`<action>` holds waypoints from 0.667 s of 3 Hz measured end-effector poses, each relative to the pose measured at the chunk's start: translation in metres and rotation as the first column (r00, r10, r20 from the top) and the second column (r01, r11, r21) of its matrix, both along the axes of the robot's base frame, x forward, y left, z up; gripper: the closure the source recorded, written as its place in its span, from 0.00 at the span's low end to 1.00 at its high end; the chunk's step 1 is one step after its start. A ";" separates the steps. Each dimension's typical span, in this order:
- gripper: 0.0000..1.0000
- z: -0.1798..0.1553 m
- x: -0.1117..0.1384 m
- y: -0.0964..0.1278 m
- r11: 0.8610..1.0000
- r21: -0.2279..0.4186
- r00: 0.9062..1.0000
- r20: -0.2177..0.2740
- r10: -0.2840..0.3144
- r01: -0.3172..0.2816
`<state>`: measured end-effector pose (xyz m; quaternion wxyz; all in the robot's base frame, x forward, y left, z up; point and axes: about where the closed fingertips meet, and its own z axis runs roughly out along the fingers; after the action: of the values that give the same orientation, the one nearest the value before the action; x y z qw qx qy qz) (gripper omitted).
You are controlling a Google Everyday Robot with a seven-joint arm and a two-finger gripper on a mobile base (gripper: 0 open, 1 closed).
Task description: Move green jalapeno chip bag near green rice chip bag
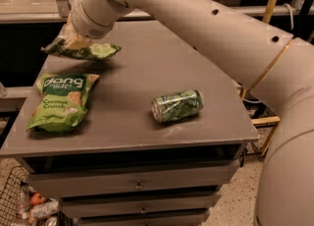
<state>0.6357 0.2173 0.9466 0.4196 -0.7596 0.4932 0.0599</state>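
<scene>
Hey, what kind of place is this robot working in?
Probably a lab or office test area: a grey drawer cabinet serves as the table, a wire basket of loose items sits on the floor, and the tool is at the green jalapeno chip bag, back left.

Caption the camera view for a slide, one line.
Gripper at the green jalapeno chip bag at the table's far-left corner, behind the green rice chip bag; green can lying mid-table.

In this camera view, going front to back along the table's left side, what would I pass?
green rice chip bag → green jalapeno chip bag, with the gripper at its left end, by the back-left corner.
</scene>
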 end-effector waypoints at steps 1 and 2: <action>0.04 -0.001 0.000 -0.004 1.000 -0.007 1.000 0.001 -0.008 0.008; 0.00 0.006 0.004 -0.031 0.997 -0.020 0.997 0.015 -0.070 0.070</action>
<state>0.6394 0.1859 0.9522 0.4173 -0.7466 0.5170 0.0348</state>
